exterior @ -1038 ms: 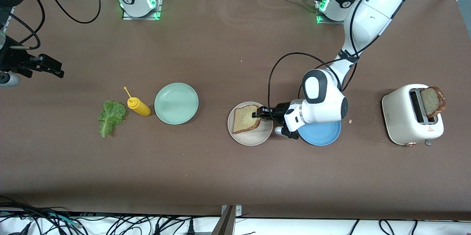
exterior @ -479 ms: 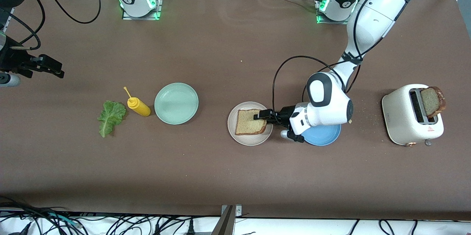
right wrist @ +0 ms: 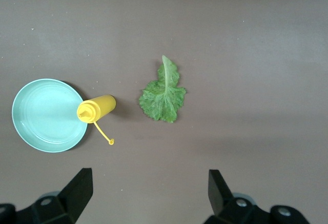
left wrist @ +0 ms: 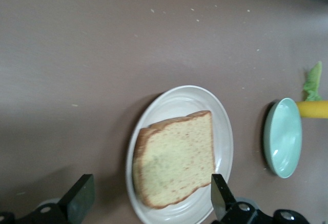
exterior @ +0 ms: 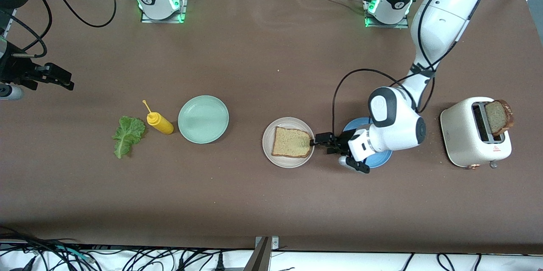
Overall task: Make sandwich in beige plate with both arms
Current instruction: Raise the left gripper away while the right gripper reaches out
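One tan bread slice lies flat on the beige plate. My left gripper is open and empty, just off the plate's rim on the side toward the blue plate. In the left wrist view the slice lies on the plate between the open fingers of that gripper. A second slice stands in the white toaster. The lettuce leaf lies on the table. My right gripper waits, open and empty, at the right arm's end of the table; its wrist view shows the lettuce.
A yellow mustard bottle lies between the lettuce and a mint-green plate. A blue plate sits under the left wrist, between the beige plate and the toaster. The right wrist view shows the bottle and mint plate.
My left gripper let go of the bread slice, which now lies flat on the beige plate, and drew back toward the blue plate. The right arm has not moved.
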Available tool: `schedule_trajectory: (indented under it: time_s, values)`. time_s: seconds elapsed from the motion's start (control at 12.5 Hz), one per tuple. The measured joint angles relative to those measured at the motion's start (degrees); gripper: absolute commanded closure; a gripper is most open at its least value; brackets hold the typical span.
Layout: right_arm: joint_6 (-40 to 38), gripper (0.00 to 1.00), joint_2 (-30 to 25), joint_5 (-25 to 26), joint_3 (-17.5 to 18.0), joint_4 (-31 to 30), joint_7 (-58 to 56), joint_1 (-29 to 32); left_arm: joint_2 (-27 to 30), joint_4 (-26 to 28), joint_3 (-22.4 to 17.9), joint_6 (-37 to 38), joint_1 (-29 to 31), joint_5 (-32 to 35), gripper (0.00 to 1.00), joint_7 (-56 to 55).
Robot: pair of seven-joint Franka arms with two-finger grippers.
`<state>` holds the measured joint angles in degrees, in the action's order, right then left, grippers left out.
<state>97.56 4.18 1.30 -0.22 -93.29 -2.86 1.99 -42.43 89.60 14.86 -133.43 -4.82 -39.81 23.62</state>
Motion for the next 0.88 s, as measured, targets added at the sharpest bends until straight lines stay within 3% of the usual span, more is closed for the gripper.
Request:
schedule_trajectory:
  time_s: [0.56,0.88]
  values:
    - [0.0,0.0,0.0,0.0,0.0,0.0,0.0,0.0,11.3,-0.8,-6.7,13.4,0.3,25.0,0.0,-11.4]
    - [0.0,0.0,0.1,-3.2,0.3,0.0,-0.6,-0.2,18.0,-1.0,-7.5,20.5,0.3,38.6,0.0,-17.5]
